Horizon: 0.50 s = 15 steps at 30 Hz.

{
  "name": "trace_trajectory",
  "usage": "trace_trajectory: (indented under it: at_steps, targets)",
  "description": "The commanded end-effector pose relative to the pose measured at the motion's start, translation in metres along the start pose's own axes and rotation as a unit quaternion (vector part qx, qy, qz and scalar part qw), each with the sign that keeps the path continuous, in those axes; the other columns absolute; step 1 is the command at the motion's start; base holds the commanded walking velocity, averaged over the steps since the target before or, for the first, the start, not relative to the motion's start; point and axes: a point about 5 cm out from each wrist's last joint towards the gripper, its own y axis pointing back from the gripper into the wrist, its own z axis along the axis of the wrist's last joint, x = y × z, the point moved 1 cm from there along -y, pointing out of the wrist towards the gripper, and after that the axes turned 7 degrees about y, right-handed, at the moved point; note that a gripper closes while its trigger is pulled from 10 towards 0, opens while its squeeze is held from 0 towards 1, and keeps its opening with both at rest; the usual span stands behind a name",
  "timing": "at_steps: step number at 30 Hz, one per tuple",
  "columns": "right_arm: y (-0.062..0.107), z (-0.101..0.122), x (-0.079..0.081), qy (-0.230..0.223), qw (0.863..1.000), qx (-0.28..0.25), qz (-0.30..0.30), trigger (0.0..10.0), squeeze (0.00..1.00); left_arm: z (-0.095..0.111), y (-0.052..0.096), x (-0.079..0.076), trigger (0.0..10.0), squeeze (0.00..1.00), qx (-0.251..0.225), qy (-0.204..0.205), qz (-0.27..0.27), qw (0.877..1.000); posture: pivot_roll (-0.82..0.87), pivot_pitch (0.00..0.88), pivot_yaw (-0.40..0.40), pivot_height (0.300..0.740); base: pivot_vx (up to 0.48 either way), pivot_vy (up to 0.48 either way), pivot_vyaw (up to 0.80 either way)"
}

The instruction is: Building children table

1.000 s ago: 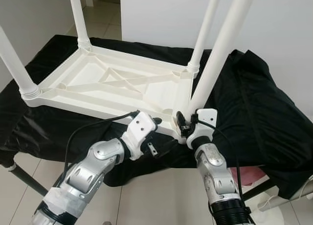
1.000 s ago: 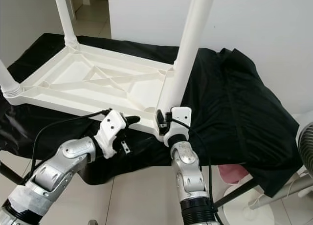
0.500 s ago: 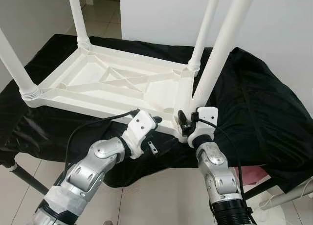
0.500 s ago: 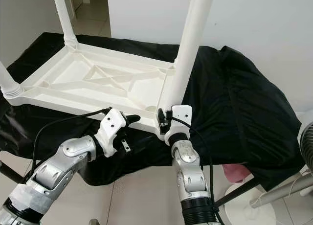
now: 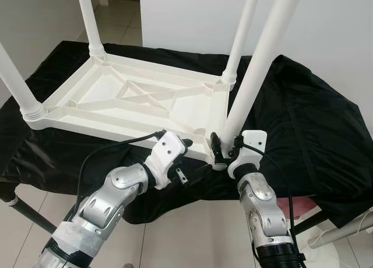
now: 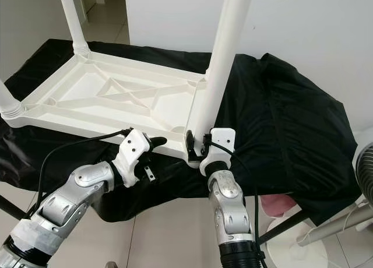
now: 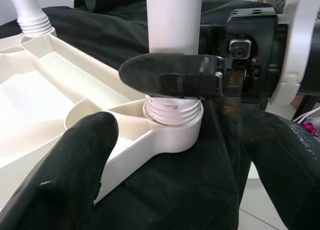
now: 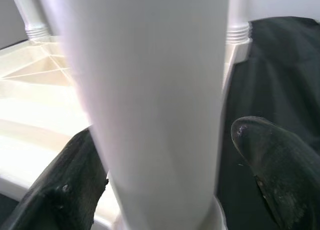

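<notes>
A white plastic children's table (image 5: 134, 99) lies upside down on a black cloth, its legs pointing up. My right gripper (image 5: 224, 148) is at the foot of the near right leg (image 5: 256, 58), where it enters the corner socket (image 7: 172, 125). It is open, straddling that leg. One finger (image 8: 75, 180) lies against the leg, and the other (image 8: 270, 165) stands a little off it. My left gripper (image 5: 193, 157) hangs open just in front of the table's near edge, aimed at the same corner and holding nothing.
The black cloth (image 5: 309, 122) covers a low stand and drapes over its edges. A white wall rises behind. Pale tiled floor (image 5: 198, 233) lies below my arms. A pink object (image 5: 300, 205) and a fan (image 6: 364, 175) sit at the lower right.
My right wrist has shifted slightly to the right around the foot of the leg. The whole view has moved a little. The left arm has stayed put.
</notes>
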Motion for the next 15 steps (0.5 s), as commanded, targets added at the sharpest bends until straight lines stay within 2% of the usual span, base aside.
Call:
trace_trajectory:
  at_steps: [1, 4, 9, 11, 13, 14, 15]
  targets:
    - [0.004, -0.001, -0.005, 0.007, 1.000, -0.008, 0.024, 10.0, 0.00, -0.002, 0.004, -0.004, 10.0, 0.00, 0.011, 0.007, -0.039, 0.999, -0.02, 0.052, -0.050, 0.740, 0.000, 0.000, 0.00]
    - [0.005, -0.004, -0.011, 0.023, 0.997, -0.007, 0.068, 10.0, 0.00, -0.002, 0.007, 0.001, 10.0, 0.00, 0.012, 0.005, -0.030, 0.999, -0.02, 0.049, -0.049, 0.740, 0.000, 0.000, 0.00]
    - [0.004, -0.008, -0.017, 0.034, 0.995, -0.001, 0.099, 10.0, 0.00, -0.002, 0.007, 0.003, 10.0, 0.00, 0.013, -0.005, -0.023, 1.000, -0.02, 0.046, -0.048, 0.740, 0.000, 0.000, 0.00]
    - [-0.004, -0.013, -0.024, 0.055, 0.986, 0.007, 0.156, 10.0, 0.00, -0.002, 0.006, 0.007, 10.0, 0.00, 0.017, -0.015, -0.021, 1.000, -0.02, 0.038, -0.053, 0.740, 0.000, 0.000, 0.00]
    - [-0.004, -0.013, -0.024, 0.055, 0.986, 0.007, 0.156, 10.0, 0.00, -0.002, 0.006, 0.007, 10.0, 0.00, 0.017, -0.015, -0.021, 1.000, -0.02, 0.038, -0.053, 0.740, 0.000, 0.000, 0.00]
    - [-0.009, -0.013, -0.024, 0.065, 0.980, 0.006, 0.187, 10.0, 0.00, -0.001, 0.006, 0.008, 10.0, 0.00, 0.018, -0.018, -0.021, 0.999, -0.02, 0.034, -0.054, 0.740, 0.000, 0.000, 0.00]
    - [-0.009, -0.013, -0.024, 0.065, 0.980, 0.006, 0.187, 10.0, 0.00, -0.001, 0.006, 0.008, 10.0, 0.00, 0.018, -0.018, -0.021, 0.999, -0.02, 0.034, -0.054, 0.740, 0.000, 0.000, 0.00]
